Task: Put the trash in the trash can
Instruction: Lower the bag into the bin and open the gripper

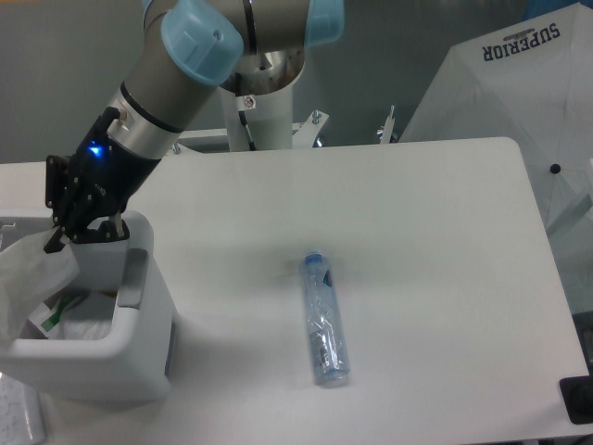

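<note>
The gripper [57, 238] pinches the top of the plastic bag [30, 283], which hangs into the white trash can [139, 357]. The clear bottle [323, 318] lies flat on the table [435, 250], well apart from the can.

The trash can [88, 362] is white with a grey tab; the plastic bag [32, 283] is translucent white, with what looks like a green strip low inside the can. The bottle [324, 320] is clear with a blue cap, on a white desk [417, 232]. The hand [79, 236] is black
</note>
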